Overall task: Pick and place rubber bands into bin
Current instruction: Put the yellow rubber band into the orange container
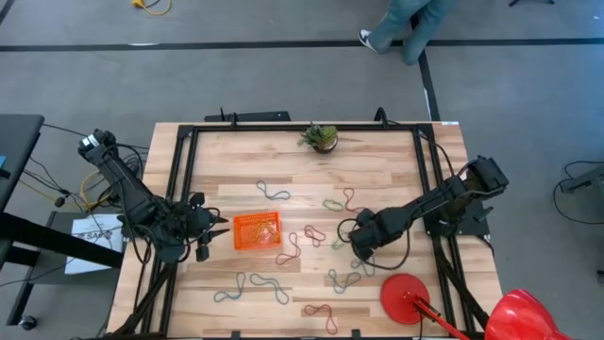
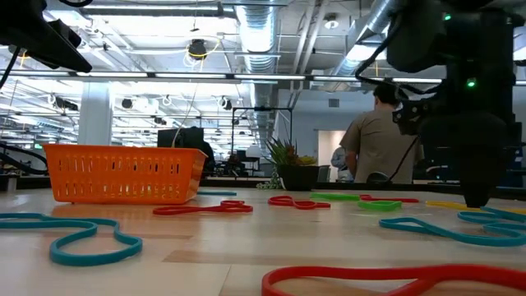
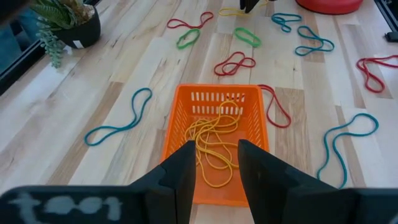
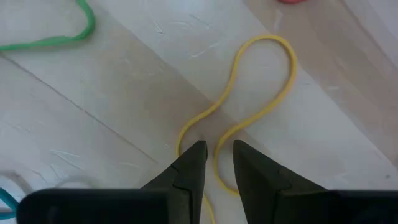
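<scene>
- Right gripper (image 4: 216, 154) low over the table, fingers slightly parted, straddling one strand of a yellow band (image 4: 249, 118); nothing held.
- Risk: pinching a single thin strand, then slipping out on lift; or pressing it flat on the wood and closing on nothing.
- Risk: dragging the green band (image 4: 56, 37) nearby.
- Left gripper (image 3: 214, 163) just short of the bin's near edge, slightly open, empty.
- Bin (image 1: 256, 229) left of centre, yellow bands (image 3: 211, 140) already inside; many bands loose around it.
- Risk: floppy loop snagging the bin's mesh wall, or hanging over the rim instead of dropping in.
</scene>
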{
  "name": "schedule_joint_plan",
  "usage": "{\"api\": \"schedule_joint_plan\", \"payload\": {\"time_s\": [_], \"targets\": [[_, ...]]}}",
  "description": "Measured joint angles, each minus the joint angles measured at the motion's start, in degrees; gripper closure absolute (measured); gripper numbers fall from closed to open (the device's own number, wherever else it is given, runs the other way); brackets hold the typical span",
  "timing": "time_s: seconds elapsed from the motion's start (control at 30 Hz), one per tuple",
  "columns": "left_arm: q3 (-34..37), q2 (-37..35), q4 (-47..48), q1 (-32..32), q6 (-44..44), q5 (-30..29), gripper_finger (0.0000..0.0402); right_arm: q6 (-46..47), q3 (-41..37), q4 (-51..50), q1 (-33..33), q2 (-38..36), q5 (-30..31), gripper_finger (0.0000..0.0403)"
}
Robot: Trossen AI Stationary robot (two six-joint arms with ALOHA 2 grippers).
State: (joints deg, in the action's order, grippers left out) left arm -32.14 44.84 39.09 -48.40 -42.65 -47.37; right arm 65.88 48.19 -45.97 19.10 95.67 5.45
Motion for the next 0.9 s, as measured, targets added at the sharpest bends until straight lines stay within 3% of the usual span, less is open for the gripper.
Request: {"api": "schedule_joint_plan", "payload": {"time_s": [0.23,0.37,0.47,0.7,0.8,0.9], "targets": [[0.0,0.02,0.0,0.0,0.0,0.0,0.029,-1.44,0.69,-0.48,-2.38,3.32,-4.13,0.0349],[0.0,0.02,0.0,0.0,0.29,0.0,0.029,0.07,0.75,0.32,-2.28,2.98,-2.94,0.0391],[0.0,0.02,0.0,0.0,0.35,-0.08,0.029,-0.26,2.74,-1.44,-1.11,1.76,0.19,0.0394],[0.0,0.04,-0.09,0.02,0.31,-1.51,0.029,-1.48,12.81,-2.47,1.23,-2.64,18.32,0.0399],[0.0,0.07,-0.06,0.02,0.29,-1.62,0.029,-8.89,16.61,4.96,2.16,-3.43,26.86,0.0402],[0.0,0.08,-0.05,0.02,0.31,-2.56,0.029,-22.11,18.22,20.81,1.85,-3.37,31.35,0.0401]]}}
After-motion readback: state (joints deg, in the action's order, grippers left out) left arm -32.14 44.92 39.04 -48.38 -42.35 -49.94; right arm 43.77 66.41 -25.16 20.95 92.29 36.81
